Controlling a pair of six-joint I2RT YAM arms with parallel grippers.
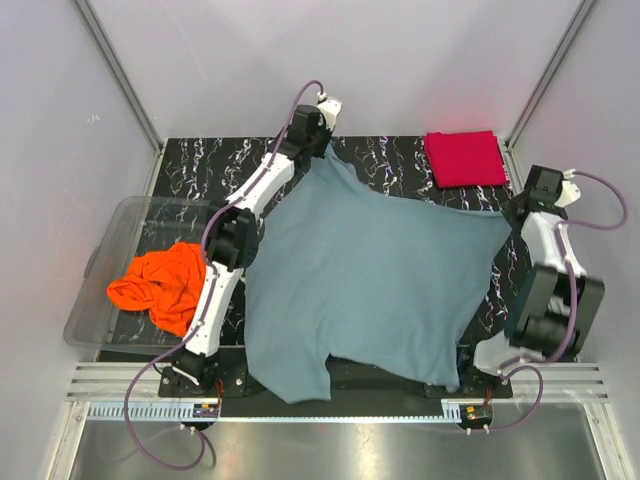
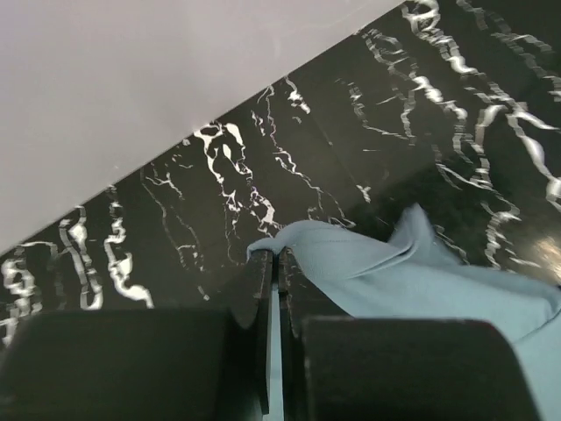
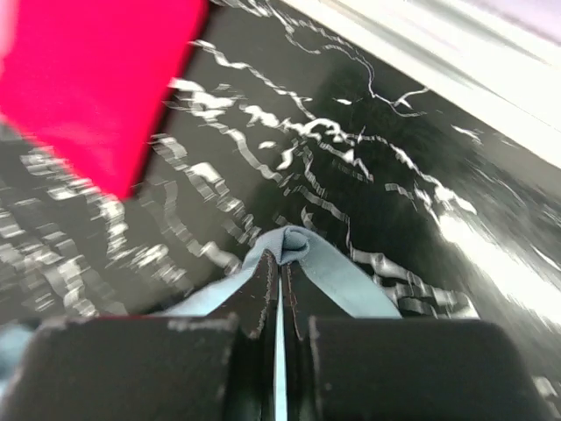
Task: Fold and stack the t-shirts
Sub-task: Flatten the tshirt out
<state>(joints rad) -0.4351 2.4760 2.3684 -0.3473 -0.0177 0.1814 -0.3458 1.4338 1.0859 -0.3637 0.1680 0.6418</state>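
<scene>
The grey-blue t-shirt (image 1: 370,280) is stretched out above the black marbled table (image 1: 400,165), its near end hanging over the front edge. My left gripper (image 1: 322,143) is shut on its far corner; the left wrist view shows the cloth (image 2: 386,272) pinched at the tips (image 2: 277,260). My right gripper (image 1: 512,215) is shut on its right corner; the right wrist view shows a cloth fold (image 3: 294,246) bunched at the tips (image 3: 280,261). The red t-shirt (image 1: 464,158) lies folded at the far right corner and shows in the right wrist view (image 3: 88,79). The orange t-shirt (image 1: 165,285) lies crumpled in the bin.
A clear plastic bin (image 1: 105,270) stands at the table's left side with the orange shirt lying wholly inside it. White walls enclose the table on the far side and both flanks. A metal rail (image 1: 330,410) runs along the near edge.
</scene>
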